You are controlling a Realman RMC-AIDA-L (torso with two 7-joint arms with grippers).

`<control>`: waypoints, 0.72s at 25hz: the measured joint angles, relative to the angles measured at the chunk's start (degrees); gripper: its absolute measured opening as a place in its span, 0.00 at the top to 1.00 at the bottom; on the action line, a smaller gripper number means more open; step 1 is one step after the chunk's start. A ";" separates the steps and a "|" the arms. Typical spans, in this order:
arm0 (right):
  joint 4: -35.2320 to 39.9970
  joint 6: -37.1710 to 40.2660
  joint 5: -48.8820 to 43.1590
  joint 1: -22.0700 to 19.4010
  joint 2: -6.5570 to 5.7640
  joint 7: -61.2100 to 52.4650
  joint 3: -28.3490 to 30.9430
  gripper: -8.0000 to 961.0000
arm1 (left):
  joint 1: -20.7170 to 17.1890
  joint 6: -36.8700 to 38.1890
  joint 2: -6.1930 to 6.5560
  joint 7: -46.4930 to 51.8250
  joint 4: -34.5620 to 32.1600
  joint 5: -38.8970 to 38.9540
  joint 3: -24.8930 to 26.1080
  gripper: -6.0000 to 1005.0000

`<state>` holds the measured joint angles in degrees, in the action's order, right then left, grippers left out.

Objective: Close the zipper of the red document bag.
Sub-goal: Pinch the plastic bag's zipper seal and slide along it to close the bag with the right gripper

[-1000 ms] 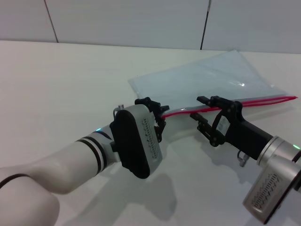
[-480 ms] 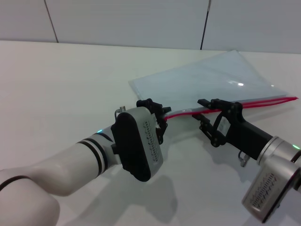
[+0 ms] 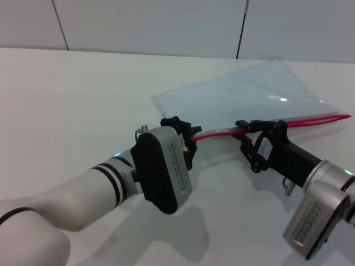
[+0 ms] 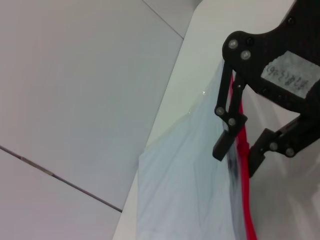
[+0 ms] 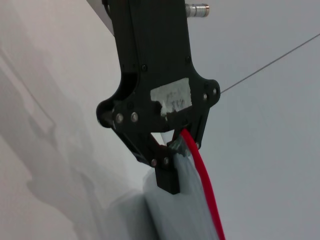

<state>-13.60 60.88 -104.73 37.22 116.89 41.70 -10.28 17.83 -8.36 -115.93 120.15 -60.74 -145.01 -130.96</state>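
Note:
The red document bag [image 3: 255, 91] lies flat on the white table, far right of centre, pale and translucent. Its zipper [image 3: 310, 119] is a thin red strip along the near long edge. My left gripper [image 3: 188, 136] is shut on the bag's near-left end, where the red strip begins; the right wrist view shows that left gripper [image 5: 175, 150] pinching the pale sheet with the zipper [image 5: 207, 195] coming out of it. My right gripper [image 3: 247, 133] sits on the strip a little further right. In the left wrist view its fingers [image 4: 227, 142] press the zipper [image 4: 245, 200] from both sides.
The white table [image 3: 83, 94] stretches wide to the left and front. A grey panelled wall [image 3: 150, 22] rises behind it. The bag's far right corner reaches almost to the picture's edge.
My right gripper has slid a little to the right along the red strip and its fingers have narrowed onto it. The left gripper has stayed where it was.

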 joint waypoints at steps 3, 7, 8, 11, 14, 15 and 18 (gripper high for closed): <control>-0.02 -0.02 0.02 0.07 0.00 0.01 0.00 0.82 | 0.00 0.00 0.00 0.00 0.00 0.00 0.00 0.86; -0.03 -0.02 0.02 0.07 0.00 0.03 0.00 0.86 | -0.03 0.01 0.00 0.00 0.00 0.00 0.00 0.85; -0.03 -0.02 0.03 0.07 0.00 0.03 0.00 0.87 | -0.04 0.01 0.00 0.00 0.00 0.00 -0.01 0.85; -0.03 -0.02 0.05 0.19 0.00 0.05 0.00 0.89 | -0.06 0.01 0.00 0.00 0.00 0.00 0.00 0.84; -0.02 -0.03 -0.01 0.35 0.00 0.05 0.00 0.91 | -0.08 0.01 0.00 0.00 0.00 0.00 0.00 0.84; -0.02 -0.05 -0.06 0.40 0.00 0.05 -0.01 0.91 | -0.08 0.01 0.00 0.00 0.01 0.00 0.00 0.84; -0.02 -0.29 -0.05 0.42 -0.04 0.05 -0.05 0.91 | -0.08 0.01 0.00 0.00 0.01 0.00 0.00 0.83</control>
<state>-13.61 60.58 -104.78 37.64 116.86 41.75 -10.33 17.75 -8.35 -115.93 120.15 -60.73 -145.02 -130.96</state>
